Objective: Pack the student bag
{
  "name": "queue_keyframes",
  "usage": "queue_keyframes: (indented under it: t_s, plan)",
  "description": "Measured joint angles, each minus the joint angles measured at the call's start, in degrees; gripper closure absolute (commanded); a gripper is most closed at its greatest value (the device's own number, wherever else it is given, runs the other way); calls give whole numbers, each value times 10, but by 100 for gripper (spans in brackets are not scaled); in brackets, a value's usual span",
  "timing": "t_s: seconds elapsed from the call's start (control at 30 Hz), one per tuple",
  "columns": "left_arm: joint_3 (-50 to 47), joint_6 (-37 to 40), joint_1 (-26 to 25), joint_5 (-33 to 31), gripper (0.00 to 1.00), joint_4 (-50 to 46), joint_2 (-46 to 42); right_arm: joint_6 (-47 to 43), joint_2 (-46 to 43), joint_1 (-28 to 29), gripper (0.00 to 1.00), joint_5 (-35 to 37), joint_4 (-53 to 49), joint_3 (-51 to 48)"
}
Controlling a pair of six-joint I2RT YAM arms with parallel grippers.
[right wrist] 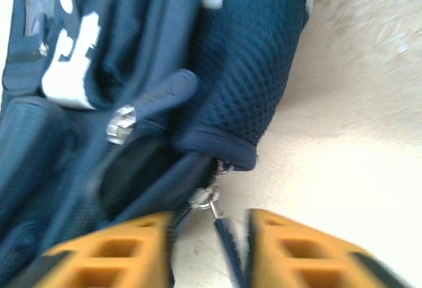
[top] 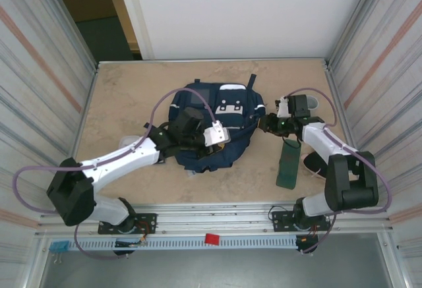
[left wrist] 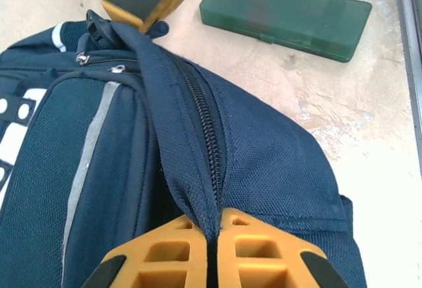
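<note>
The student bag [top: 217, 120], navy with white stripes and buckle patches, lies mid-table. My left gripper [top: 229, 136] is over its near part, shut on a raised fold of bag fabric beside the closed zipper [left wrist: 210, 149]; the orange fingers [left wrist: 264, 252] pinch that fold [left wrist: 198, 196]. My right gripper [top: 267, 124] is at the bag's right side, by the mesh side pocket [right wrist: 254, 70]. It is open, and a silver zipper slider [right wrist: 206, 199] with its dark pull strap [right wrist: 227, 245] hangs between the fingers [right wrist: 303, 252]. That view is blurred.
A flat dark green pencil case [top: 288, 163] lies on the table to the right of the bag, under the right arm, and also shows beyond the bag [left wrist: 287, 14]. Metal walls close in the table left and right. A pale item, partly under the left arm, lies left of the bag.
</note>
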Motion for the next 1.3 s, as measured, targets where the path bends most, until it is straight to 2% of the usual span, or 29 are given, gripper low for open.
queue_keyframes:
  t_s: [0.13,0.2,0.27,0.33,0.37,0.43,0.6,0.8,0.9,1.03,1.3]
  plan:
    - [44,-41,-4,-23,100,7,56,1,-77,-9,48,5,-20,0]
    - [66,-57,-3,-32,94,19,84,2,-122,-9,47,3,-28,-2]
    - [91,-70,-2,-33,78,25,112,4,-159,-9,46,-1,-33,-10]
    - [117,-85,-2,-21,40,32,137,6,-191,-9,45,-1,-48,-24]
    - [127,-90,-2,-17,31,33,144,6,-198,-9,44,-1,-59,-28]
    - [143,-95,-4,-9,24,36,147,7,-209,-9,42,-1,-84,-36]
    - [147,-90,0,-11,17,31,116,33,-237,-2,39,-4,-120,-62]
    - [123,-20,47,-17,13,-9,81,94,-264,70,38,-10,-104,-123]
    - [128,28,56,-31,11,-45,113,124,-264,97,37,-10,-83,-153]
    - [136,81,54,-46,7,-73,187,143,-261,104,36,-9,-64,-159]
    - [176,119,47,-57,5,-84,256,155,-254,104,35,-10,-38,-159]
